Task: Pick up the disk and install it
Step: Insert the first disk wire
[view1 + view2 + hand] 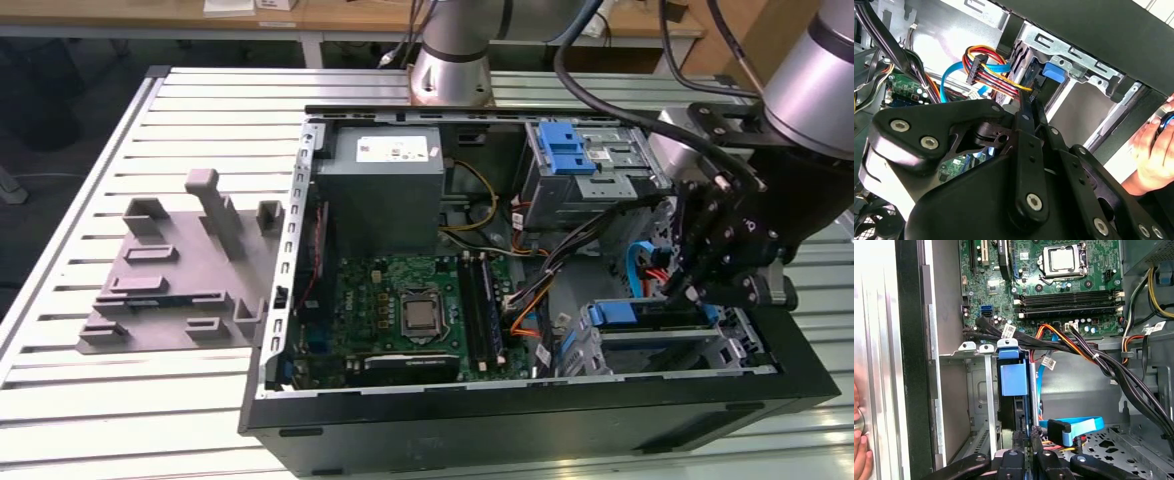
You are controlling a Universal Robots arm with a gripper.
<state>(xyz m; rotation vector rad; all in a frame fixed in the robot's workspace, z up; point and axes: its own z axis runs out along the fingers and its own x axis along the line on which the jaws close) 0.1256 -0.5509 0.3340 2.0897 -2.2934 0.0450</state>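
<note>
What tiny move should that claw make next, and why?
Probably push a little deeper: the claw grips the flat metal disk in its blue plastic frame, which stands in the grey metal bay, seemingly not fully seated.

A blue plastic carrier frame [1013, 379] is seen beyond the black fingers [1025, 440]; a green motherboard [1054, 285], orange-red-yellow cable bundle [991, 75], and ribbed silver surface [160, 400] are shown.

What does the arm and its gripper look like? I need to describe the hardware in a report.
The arm is a thick silver-grey tube with black cables looping beside it. The gripper is matte black, built of flat linkage bars joined by round silver pins and screws.
</note>
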